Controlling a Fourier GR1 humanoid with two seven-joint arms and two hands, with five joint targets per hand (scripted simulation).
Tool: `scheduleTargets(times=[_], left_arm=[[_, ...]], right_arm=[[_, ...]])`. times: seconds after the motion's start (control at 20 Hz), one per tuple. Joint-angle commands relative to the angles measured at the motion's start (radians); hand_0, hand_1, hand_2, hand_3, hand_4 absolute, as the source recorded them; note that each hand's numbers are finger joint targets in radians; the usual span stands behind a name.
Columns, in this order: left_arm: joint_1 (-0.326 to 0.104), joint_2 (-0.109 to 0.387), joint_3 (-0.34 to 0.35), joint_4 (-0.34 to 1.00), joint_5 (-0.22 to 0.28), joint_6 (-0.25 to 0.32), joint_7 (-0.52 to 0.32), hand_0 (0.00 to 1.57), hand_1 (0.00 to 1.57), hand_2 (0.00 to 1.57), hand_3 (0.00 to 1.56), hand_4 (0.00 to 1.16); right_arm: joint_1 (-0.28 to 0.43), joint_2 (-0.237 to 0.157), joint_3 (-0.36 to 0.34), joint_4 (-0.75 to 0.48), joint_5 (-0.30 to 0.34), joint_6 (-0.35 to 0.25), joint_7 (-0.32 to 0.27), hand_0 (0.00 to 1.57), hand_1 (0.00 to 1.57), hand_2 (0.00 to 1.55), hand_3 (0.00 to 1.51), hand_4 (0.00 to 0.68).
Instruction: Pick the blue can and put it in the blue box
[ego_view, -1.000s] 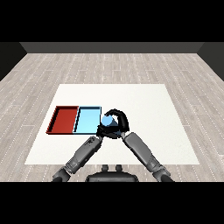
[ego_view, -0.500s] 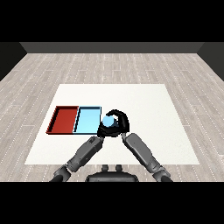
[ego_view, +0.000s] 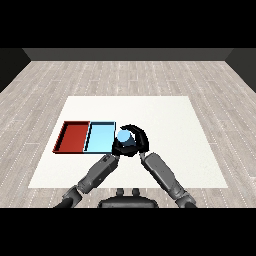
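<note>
The blue can (ego_view: 125, 137) stands upright just right of the light blue tray (ego_view: 100, 138), close to its right rim. My right hand (ego_view: 139, 141) is curled round the can from the right and from behind. My left hand (ego_view: 118, 149) lies close against the can's near left side, where it merges with the dark shape of the right hand. The red tray (ego_view: 75, 136) adjoins the light blue tray on its left. Nothing lies in either tray.
Both forearms cross the near part of the white table (ego_view: 170, 120) and meet at the can. Grey wooden floor surrounds the table.
The right hand and the can have barely shifted and stay beside the light blue tray's right rim. The left hand keeps its place.
</note>
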Motion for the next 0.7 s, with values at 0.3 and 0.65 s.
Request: scheduleTargets(times=[0.3,0.65], left_arm=[[0.058,-0.002,0.017,-0.033,-0.046,-0.016,-0.026,1.57,1.57,1.57,1.52,1.13],[-0.022,-0.003,0.054,0.055,-0.048,0.028,-0.010,1.57,1.57,1.57,1.53,1.14]], right_arm=[[-0.006,0.016,-0.018,-0.004,0.082,0.045,0.065,0.00,0.00,0.00,0.00,0.000],[0.135,-0.038,-0.127,-0.120,0.032,0.128,-0.013,0.00,0.00,0.00,0.00,0.000]])
